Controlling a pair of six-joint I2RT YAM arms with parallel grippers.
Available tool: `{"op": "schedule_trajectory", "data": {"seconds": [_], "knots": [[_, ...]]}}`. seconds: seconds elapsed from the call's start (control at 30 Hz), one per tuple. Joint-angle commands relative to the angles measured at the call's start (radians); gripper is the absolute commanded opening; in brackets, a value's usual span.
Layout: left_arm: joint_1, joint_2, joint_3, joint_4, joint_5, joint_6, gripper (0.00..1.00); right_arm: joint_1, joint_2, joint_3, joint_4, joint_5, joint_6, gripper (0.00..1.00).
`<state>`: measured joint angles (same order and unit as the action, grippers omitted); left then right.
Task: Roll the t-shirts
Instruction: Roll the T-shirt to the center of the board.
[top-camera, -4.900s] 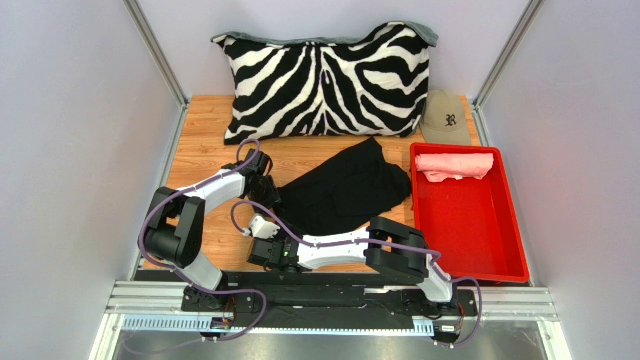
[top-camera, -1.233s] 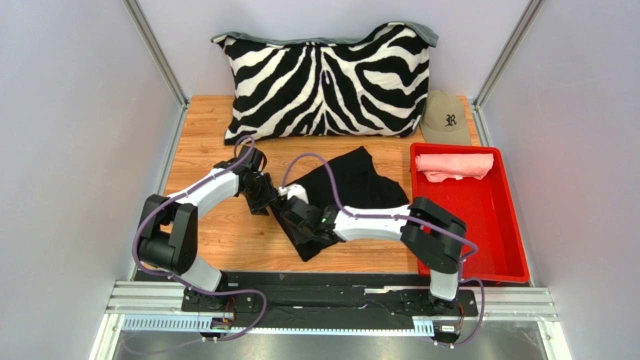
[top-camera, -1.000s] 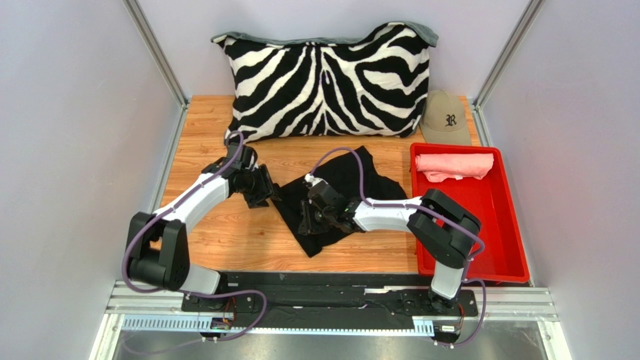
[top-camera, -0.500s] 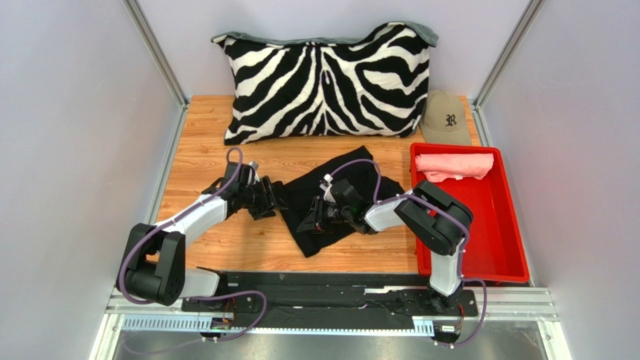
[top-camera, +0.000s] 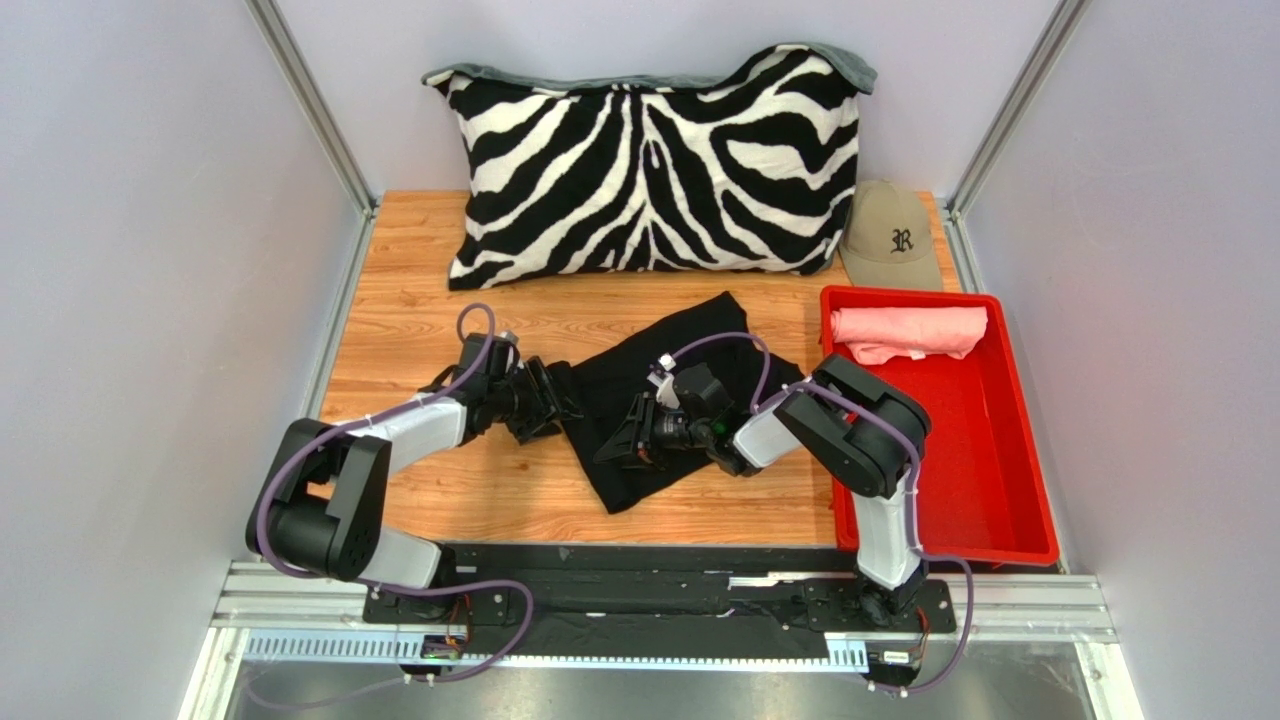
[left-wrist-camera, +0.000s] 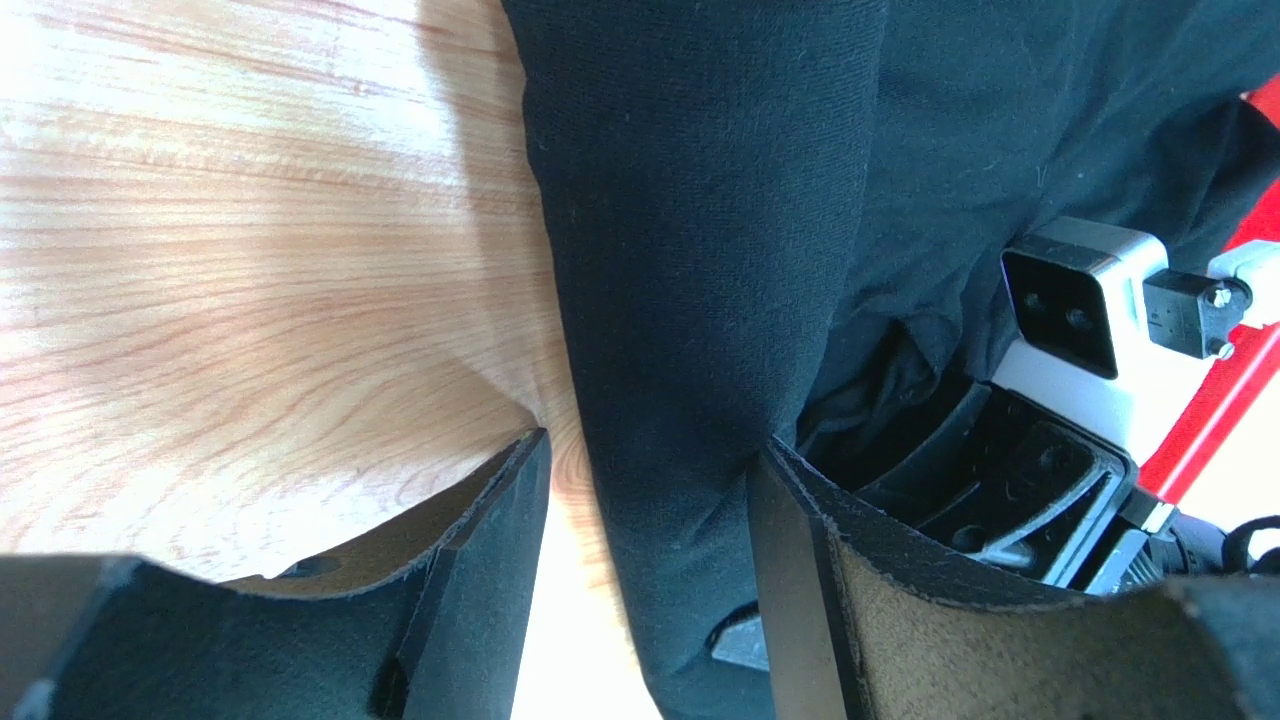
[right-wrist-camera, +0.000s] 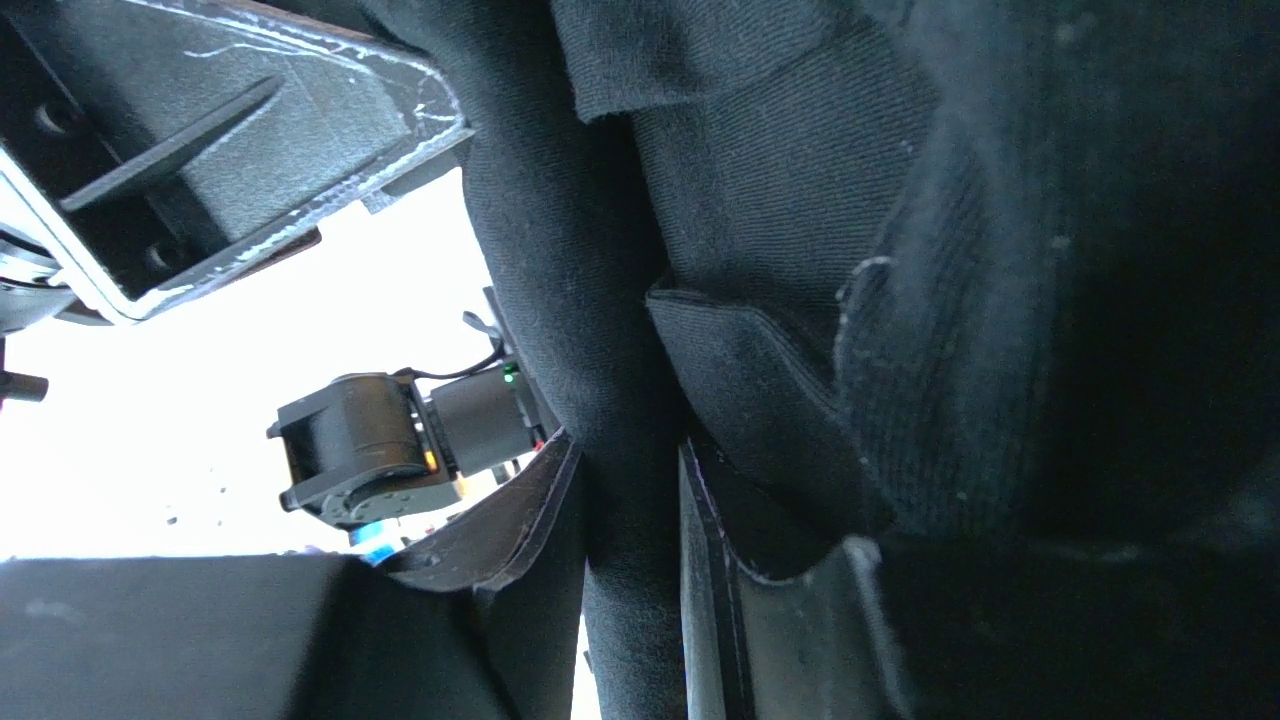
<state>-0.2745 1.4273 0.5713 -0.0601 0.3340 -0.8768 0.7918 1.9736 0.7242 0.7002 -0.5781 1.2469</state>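
Note:
The black t-shirt lies crumpled on the wooden table, folded into a narrower heap. My left gripper is at its left edge. In the left wrist view my left gripper is open around a thick fold of the black t-shirt, with a gap on one side. My right gripper lies low on the shirt's middle. In the right wrist view my right gripper is shut on a fold of the black t-shirt. The salmon pink t-shirt lies rolled at the far end of the red tray.
A zebra-striped pillow stands along the back of the table. A tan baseball cap sits behind the tray at the back right. Bare wood shows left of the shirt. Grey walls close in both sides.
My right arm swung from the near left up onto the shirt and took a fold. The shirt got bunched narrower. My left gripper shifted slightly nearer, staying at the shirt's left edge.

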Motion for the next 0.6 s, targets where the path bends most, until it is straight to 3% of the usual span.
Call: {"op": "schedule_trajectory", "data": {"seconds": [0.0,0.17,0.3,0.4,0.43,0.47,0.57], "knots": [[-0.034,0.022,0.03,-0.004,-0.159,-0.028,0.59,-0.006,0.014,-0.014,0.105,-0.045,0.063,0.29],[-0.097,0.019,0.088,-0.134,-0.297,-0.065,0.55,-0.006,0.004,-0.008,0.096,-0.049,0.057,0.3],[-0.129,0.005,0.131,-0.236,-0.397,-0.068,0.43,-0.005,-0.039,-0.002,0.049,-0.036,0.011,0.34],[-0.138,-0.002,0.177,-0.342,-0.418,-0.064,0.32,0.017,-0.143,0.041,-0.202,0.054,-0.166,0.4],[-0.138,-0.002,0.199,-0.365,-0.417,-0.048,0.31,0.027,-0.172,0.061,-0.382,0.099,-0.225,0.44],[-0.138,-0.007,0.209,-0.419,-0.421,-0.044,0.28,0.062,-0.209,0.108,-0.474,0.215,-0.353,0.46],[-0.138,-0.03,0.225,-0.487,-0.412,-0.019,0.25,0.157,-0.303,0.182,-0.764,0.485,-0.502,0.52]]}}
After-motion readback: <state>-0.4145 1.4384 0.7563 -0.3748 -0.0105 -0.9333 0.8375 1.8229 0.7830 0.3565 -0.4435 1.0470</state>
